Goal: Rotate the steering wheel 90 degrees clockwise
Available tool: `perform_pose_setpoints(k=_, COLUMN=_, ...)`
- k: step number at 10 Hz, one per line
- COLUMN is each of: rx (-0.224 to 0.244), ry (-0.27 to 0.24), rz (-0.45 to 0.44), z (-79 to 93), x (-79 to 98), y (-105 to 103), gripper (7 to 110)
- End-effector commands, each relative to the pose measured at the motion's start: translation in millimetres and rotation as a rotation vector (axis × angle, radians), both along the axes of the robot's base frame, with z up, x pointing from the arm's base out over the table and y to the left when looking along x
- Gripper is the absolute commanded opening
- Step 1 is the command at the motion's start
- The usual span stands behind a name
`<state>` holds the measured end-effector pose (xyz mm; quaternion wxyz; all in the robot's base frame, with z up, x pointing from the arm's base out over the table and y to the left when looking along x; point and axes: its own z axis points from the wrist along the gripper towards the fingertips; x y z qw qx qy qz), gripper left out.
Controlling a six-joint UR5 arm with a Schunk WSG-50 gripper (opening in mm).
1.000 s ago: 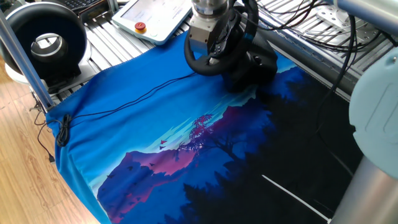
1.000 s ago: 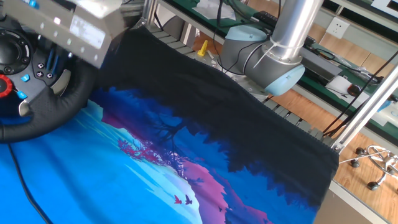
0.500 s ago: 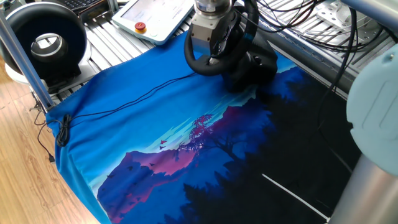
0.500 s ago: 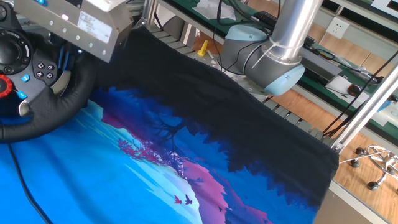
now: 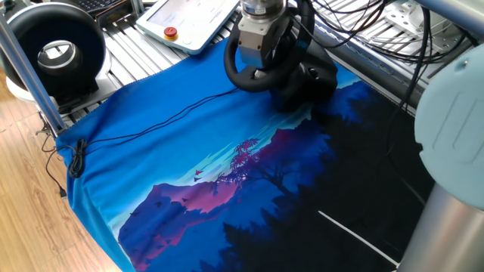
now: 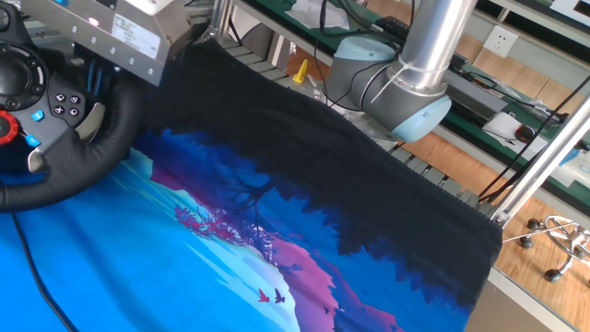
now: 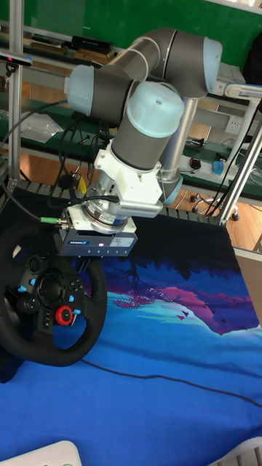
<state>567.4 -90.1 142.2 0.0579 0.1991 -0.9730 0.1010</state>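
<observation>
The steering wheel (image 5: 240, 79) stands at the back of the cloth on its bulky black base (image 5: 310, 81). It is a black rim around a hub with red and blue buttons (image 7: 64, 314), and it also fills the left edge of the other fixed view (image 6: 55, 180). My gripper (image 6: 86, 88) hangs over the wheel's upper rim, its silver body just above. Its blue fingers (image 6: 93, 81) reach down beside the rim with a gap between them and nothing seen clamped. In the tall view my gripper (image 7: 86, 261) sits at the rim's top right, fingertips mostly hidden.
A black ring-shaped device with a silver-white centre (image 5: 57, 53) stands at the back left behind a metal post (image 5: 23, 68). A white pendant with a red button (image 5: 189, 19) lies left of the wheel. A thin black cable (image 5: 151, 121) crosses the blue printed cloth (image 5: 227, 174).
My gripper has shifted a little to the right along the wheel's upper rim. The wheel's hub and buttons have not turned.
</observation>
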Motion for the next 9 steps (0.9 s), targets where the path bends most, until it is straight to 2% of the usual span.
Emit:
perform_pose_setpoints(k=1, rx=-0.006, ry=0.008, rz=0.001, z=-1.5, x=-0.9, y=-10.3, gripper=7)
perform_pose_setpoints(k=5, rx=0.021, ry=-0.005, rz=-0.003, z=-11.1, x=4.3, y=-4.3, gripper=7)
perform_pose_setpoints(k=9, rx=0.046, ry=-0.031, rz=0.009, z=-12.0, x=11.8, y=2.1, gripper=7)
